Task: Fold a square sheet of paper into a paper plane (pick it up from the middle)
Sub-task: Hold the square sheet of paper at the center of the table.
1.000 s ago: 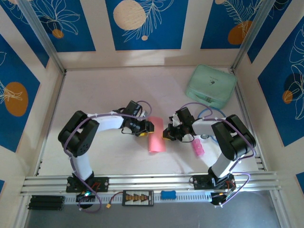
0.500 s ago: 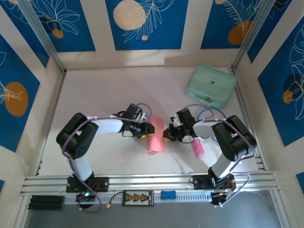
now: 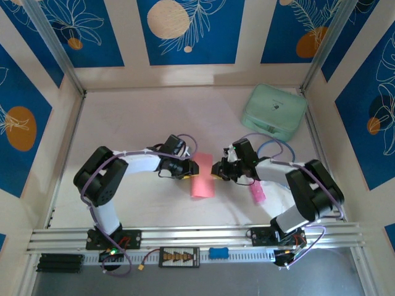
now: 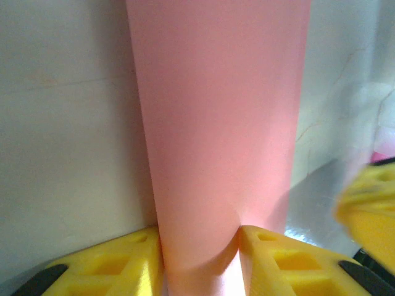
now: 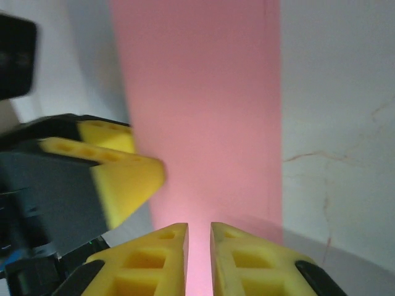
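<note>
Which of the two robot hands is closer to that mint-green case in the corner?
The right one. The right gripper sits at the pink paper's right edge, on the side of the mint-green case; the left gripper is at its left edge.

Salmon-pink square sheet of paper (image 3: 203, 178), yellow fingers (image 4: 120, 268), mint-green case (image 3: 274, 111), blue leaf-patterned wall panels (image 3: 190, 31)

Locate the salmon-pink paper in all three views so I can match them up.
Top external: thin salmon-pink folded paper sheet lies mid-table, between the two hands.
Left wrist: the paper runs up the centre, its near end between the left hand's yellow fingers.
Right wrist: the paper runs up the centre, beyond the right hand.
Shared landmark: the white tabletop.
</note>
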Robot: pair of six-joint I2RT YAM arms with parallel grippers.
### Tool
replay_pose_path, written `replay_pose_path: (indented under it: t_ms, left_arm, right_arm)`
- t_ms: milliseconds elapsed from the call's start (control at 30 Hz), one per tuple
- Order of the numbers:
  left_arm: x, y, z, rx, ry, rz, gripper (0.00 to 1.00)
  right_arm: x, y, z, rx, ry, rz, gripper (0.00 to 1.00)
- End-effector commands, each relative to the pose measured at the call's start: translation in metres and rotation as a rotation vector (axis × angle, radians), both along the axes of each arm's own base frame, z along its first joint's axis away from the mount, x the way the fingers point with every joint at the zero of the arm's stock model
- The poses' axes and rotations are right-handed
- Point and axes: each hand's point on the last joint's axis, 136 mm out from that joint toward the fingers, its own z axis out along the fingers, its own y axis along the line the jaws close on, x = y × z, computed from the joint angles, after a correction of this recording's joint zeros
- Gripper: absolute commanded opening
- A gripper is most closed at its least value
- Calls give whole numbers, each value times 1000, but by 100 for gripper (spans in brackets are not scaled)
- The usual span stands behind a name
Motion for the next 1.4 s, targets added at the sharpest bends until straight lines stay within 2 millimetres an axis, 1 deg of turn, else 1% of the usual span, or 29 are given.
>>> replay_pose_path:
  t_ms: [0, 133, 200, 300, 367, 467, 767, 900, 1167, 1367]
  left_arm:
    - [-4, 13, -11, 100, 11, -11, 38]
    - [-3, 19, -14, 138, 12, 1, 38]
    - [-3, 19, -15, 143, 14, -1, 39]
    - [-2, 21, -17, 162, 18, 2, 39]
    - [-2, 20, -18, 160, 21, -5, 40]
    - [-3, 16, -20, 159, 31, -38, 41]
    - [-4, 24, -27, 263, 54, -102, 45]
    - [-4, 27, -30, 303, 58, -100, 49]
    - [-3, 29, -37, 356, 75, -82, 50]
    - [-3, 30, -41, 363, 92, -44, 50]
  right_arm:
    - [7, -23, 20, -57, -55, -98, 23]
    - [0, -52, 30, -89, -89, -189, 26]
    - [-6, -64, 31, -91, -89, -225, 27]
    - [-12, -75, 32, -81, -86, -259, 27]
    - [-15, -77, 32, -72, -90, -265, 27]
    - [-19, -76, 31, -66, -81, -258, 27]
    - [-20, -73, 29, -67, -68, -241, 27]
    - [-20, -71, 27, -67, -61, -233, 27]
    - [-21, -64, 23, -67, -48, -214, 27]
    - [-21, -60, 20, -75, -40, -200, 27]
